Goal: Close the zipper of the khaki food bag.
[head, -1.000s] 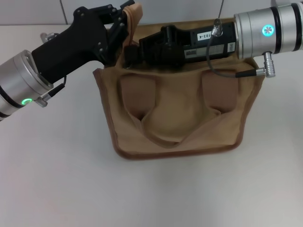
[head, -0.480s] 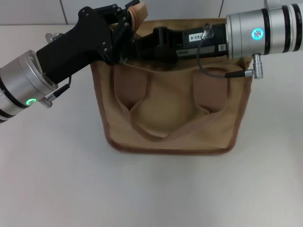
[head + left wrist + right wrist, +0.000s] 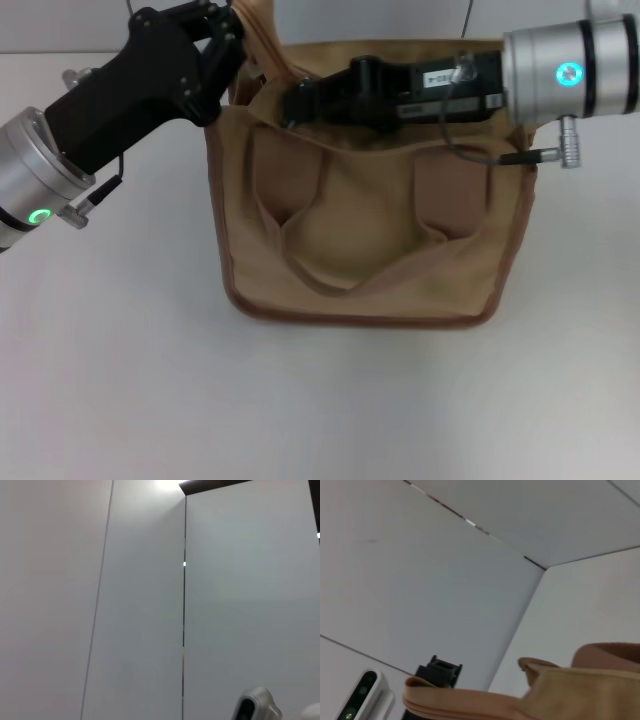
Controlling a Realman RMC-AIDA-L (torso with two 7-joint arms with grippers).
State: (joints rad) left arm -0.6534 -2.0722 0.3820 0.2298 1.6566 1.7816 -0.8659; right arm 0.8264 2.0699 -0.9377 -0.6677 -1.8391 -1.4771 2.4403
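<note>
The khaki food bag (image 3: pixel 370 240) stands on the white table, its one brown strap handle (image 3: pixel 300 215) facing me. My left gripper (image 3: pixel 238 42) is at the bag's top left corner, shut on a tan fabric end strip (image 3: pixel 262 35) that it holds pulled up and taut. My right gripper (image 3: pixel 292 103) reaches in from the right and lies along the bag's top edge, its tip near the left end. The zipper line and its silver pull tab are hidden under the right gripper. The right wrist view shows the bag's tan top edge (image 3: pixel 545 697) and the left gripper's black body (image 3: pixel 439 672).
The white table (image 3: pixel 320 400) spreads in front of and beside the bag. A grey panelled wall (image 3: pixel 400 20) stands close behind it. The right arm's cable (image 3: pixel 480 155) hangs over the bag's front top edge.
My left gripper has moved left and up with the end strip, stretching the bag's left corner. My right arm has drawn back slightly to the right. The bag has shifted a little.
</note>
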